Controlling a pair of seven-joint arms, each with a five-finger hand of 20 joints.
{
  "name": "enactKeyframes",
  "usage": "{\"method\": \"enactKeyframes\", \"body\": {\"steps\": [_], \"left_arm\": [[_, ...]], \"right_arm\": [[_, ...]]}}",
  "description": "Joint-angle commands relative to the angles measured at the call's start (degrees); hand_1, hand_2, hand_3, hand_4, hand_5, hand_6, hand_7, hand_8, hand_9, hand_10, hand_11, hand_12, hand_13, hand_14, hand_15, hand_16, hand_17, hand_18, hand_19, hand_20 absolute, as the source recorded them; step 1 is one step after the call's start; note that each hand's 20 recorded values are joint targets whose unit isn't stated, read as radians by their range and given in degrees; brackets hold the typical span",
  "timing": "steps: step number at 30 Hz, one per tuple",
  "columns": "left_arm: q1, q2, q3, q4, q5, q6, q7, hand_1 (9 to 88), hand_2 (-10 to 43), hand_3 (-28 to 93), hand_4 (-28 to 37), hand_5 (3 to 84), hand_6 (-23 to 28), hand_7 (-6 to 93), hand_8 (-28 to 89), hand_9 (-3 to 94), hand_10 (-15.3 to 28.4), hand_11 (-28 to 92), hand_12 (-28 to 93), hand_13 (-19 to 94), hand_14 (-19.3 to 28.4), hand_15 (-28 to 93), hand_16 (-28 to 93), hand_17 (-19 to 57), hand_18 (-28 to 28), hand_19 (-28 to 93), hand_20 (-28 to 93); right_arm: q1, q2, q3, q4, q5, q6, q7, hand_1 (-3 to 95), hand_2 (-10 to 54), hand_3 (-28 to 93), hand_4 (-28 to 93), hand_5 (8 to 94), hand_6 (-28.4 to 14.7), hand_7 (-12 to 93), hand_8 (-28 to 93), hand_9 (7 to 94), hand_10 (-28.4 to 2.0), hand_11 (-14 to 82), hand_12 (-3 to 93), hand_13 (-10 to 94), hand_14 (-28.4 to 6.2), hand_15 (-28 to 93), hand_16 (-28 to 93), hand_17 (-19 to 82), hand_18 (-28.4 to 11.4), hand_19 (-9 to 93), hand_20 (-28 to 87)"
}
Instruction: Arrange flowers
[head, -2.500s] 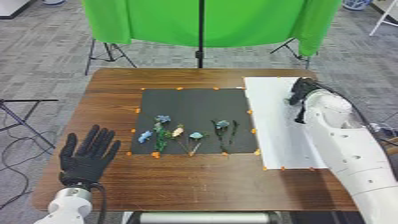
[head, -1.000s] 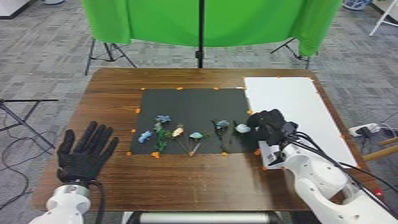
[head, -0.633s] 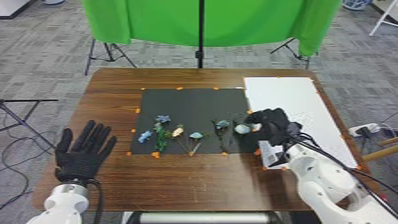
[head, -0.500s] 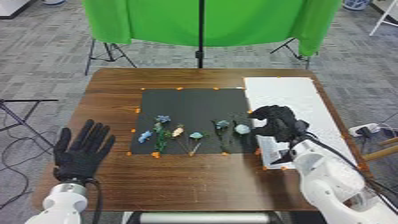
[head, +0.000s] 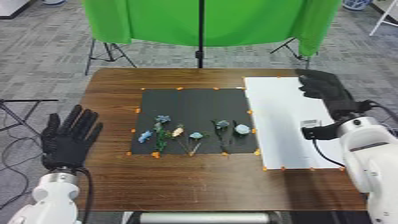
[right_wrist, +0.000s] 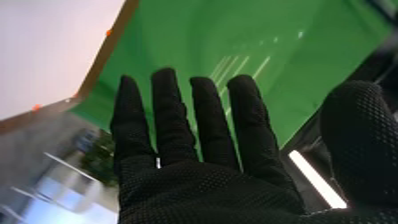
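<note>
The brown table (head: 200, 187) has a green cloth (head: 151, 22) beyond its far edge, with a dark stand pole (head: 201, 30) in front of the cloth. On the table, a white sheet (head: 280, 107) adjoins the right side of a black mat (head: 195, 105). The right hand (head: 324, 87) is over the sheet's far right edge, fingers straight and spread; the left hand (head: 67, 147) is over the table's left edge, partly spread. The flowers (head: 242, 129), 6 heads, lie on the mat's near half. A small printed patch (head: 310, 123) marks the right wrist; orange tape (head: 155, 155) dots the borders.
</note>
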Motion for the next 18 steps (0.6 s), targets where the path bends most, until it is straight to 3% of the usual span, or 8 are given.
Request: {"method": "enactKeyframes", "body": {"steps": [1,6,14,18], "left_arm": [[-1.3,0.88,-1.0,0.62,-0.16,0.1,1.37,26.2,11.8,68,-28.3,45.9,6.7,9.6,-10,41.6,12.7,14,8,33,10.5,13,-3,-4.3,12.5,29,11],[-1.3,1.07,-1.36,0.34,-0.94,-0.33,2.19,26.4,11.9,68,-28.3,46.9,5.9,9.8,-10,43.2,11.9,13,7,34,9.7,12,-3,-3.8,12.2,29,11],[-1.6,0.99,-1.05,0.19,-1.53,-0.36,2.15,26.3,11.8,68,-28.3,46.8,6.0,9.7,-10,43.2,12.0,13,7,34,9.8,12,-3,-3.7,12.0,28,11],[-1.9,1.34,-1.13,-0.13,-1.17,-0.9,2.24,26.3,11.8,68,-28.3,46.8,6.1,9.6,-10,43.2,12.0,13,7,34,9.9,12,-2,-3.6,12.0,28,11]], "right_arm": [[0.5,-3.0,1.0,2.7,35.5,-2.5,-4.4,15.6,10.2,73,-28,36.9,1.2,6,-8,37.3,-9.9,3.4,11.5,32,-11.3,8,22,15,-14.4,23,20],[-0.4,-3.3,0.8,2.5,38.3,-1.6,-5.2,13.5,10.8,74,-28,35.8,1.5,5,-8,35.8,-9.5,3.0,10.0,29,-9.2,6,18,15,-11.1,13,19],[-1.9,-3.4,2.5,1.1,39.3,-2.1,-5.5,13.3,11.2,75,-28,37.0,1.5,6,-8,36.3,-8.8,3.4,9.8,28,-8.7,6,16,14,-11.6,13,20],[-2.5,-3.5,3.5,0.0,39.4,-1.9,-5.7,13.5,11.4,75,-28,37.6,1.5,7,-8,36.7,-8.8,3.5,9.9,28,-8.8,7,16,14,-12.0,14,20]]}}
